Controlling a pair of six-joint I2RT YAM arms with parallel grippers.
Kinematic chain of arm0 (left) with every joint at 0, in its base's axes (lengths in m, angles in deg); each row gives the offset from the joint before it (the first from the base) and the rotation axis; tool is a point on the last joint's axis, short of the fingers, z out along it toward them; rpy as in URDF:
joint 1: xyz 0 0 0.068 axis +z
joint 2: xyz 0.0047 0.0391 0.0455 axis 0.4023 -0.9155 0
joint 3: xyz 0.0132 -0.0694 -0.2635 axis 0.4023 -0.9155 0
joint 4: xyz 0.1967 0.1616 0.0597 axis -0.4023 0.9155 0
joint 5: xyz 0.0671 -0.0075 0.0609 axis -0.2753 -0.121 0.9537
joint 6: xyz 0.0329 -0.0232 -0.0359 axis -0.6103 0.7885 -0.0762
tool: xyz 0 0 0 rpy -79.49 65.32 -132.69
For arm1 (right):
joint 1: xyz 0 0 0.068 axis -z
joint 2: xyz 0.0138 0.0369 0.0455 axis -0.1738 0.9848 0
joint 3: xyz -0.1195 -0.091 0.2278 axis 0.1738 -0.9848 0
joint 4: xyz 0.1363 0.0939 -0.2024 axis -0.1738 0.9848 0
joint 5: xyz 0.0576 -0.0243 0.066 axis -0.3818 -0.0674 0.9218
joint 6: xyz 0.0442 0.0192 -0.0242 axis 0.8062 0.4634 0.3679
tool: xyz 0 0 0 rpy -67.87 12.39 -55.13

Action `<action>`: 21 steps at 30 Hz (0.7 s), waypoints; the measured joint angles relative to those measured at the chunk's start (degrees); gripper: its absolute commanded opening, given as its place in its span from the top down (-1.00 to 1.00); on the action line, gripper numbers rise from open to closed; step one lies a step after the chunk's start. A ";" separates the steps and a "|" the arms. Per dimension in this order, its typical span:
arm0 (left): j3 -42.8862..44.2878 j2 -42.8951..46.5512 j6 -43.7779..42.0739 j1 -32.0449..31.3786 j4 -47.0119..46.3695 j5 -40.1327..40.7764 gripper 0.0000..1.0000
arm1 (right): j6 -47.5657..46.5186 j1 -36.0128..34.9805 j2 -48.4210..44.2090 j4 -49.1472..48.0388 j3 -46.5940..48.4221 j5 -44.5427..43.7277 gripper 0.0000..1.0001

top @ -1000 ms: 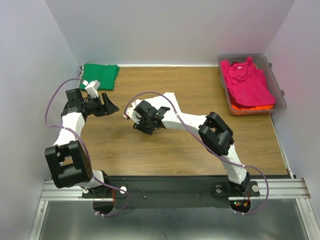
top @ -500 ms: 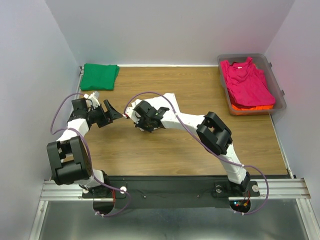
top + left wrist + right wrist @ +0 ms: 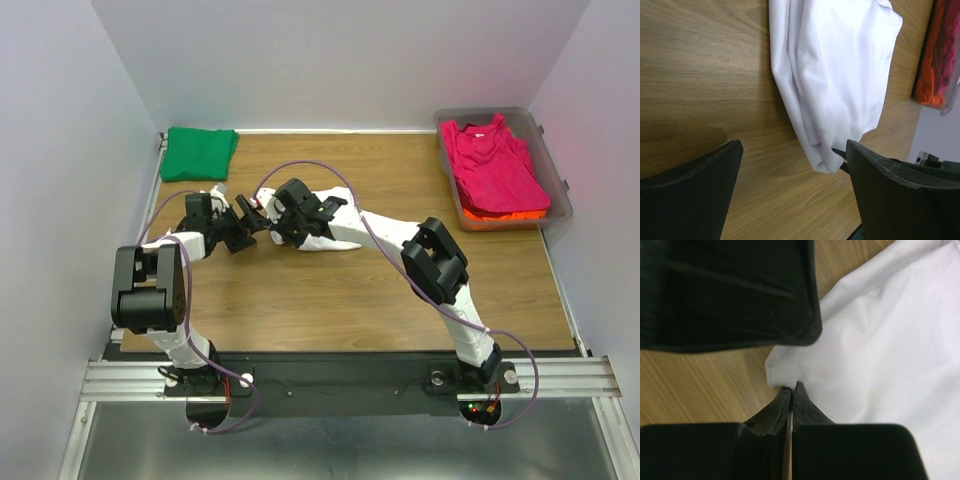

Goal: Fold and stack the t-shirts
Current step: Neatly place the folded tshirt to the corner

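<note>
The white shirt (image 3: 322, 241) lies bunched mid-counter (image 3: 400, 300). In the left wrist view its long axis runs from 12 to 6 o'clock, with the near end between the jaws. The left gripper (image 3: 245, 226) is wide open and empty, and in the top view the shirt is at its 3 o'clock. The right gripper (image 3: 790, 388), its arm stretched low across the counter, is pinched closed on the shirt's edge.
</note>
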 measured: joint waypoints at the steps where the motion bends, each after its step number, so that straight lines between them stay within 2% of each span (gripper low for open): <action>1: 0.00 -0.83 1.11 -0.76 -0.98 0.44 -0.93 | 0.37 0.09 0.00 0.02 0.07 0.24 0.99; 6: 0.20 -3.98 6.27 -3.76 -4.83 2.27 -0.94 | 1.44 0.09 0.00 0.07 0.37 1.29 0.99; 11: 2.03 -7.72 10.80 -6.10 -9.35 3.39 -0.59 | 2.47 0.09 0.00 0.09 1.55 2.32 0.99; 21: 4.48 -11.74 14.69 -7.56 -12.92 6.51 -0.41 | 6.03 0.11 1.84 0.11 6.93 3.06 0.99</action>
